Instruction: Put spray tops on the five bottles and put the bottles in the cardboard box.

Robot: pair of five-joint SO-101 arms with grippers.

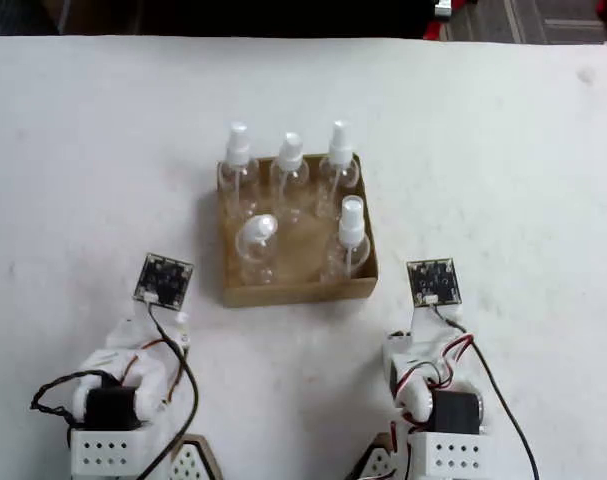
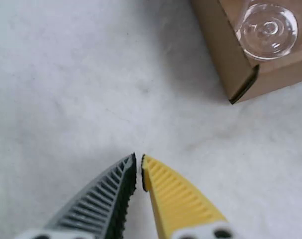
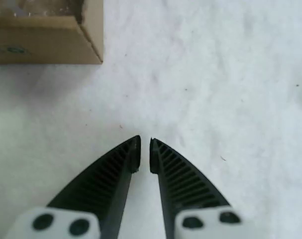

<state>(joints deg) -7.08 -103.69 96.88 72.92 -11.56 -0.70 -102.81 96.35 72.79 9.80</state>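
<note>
Five spray-topped bottles (image 1: 289, 178) sit in cardboard box (image 1: 298, 292); left gripper (image 2: 139, 167) and right gripper (image 3: 145, 152) closed, empty. Task looks complete; no further move needed.

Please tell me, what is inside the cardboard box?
The cardboard box holds five clear bottles with white spray tops: three upright in the far row, one upright near right, one tilted near left. The floor beneath them is partly visible.

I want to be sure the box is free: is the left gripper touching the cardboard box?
Apart. In the left wrist view, a stretch of bare table lies between the left gripper and the nearest corner of the cardboard box.
</note>
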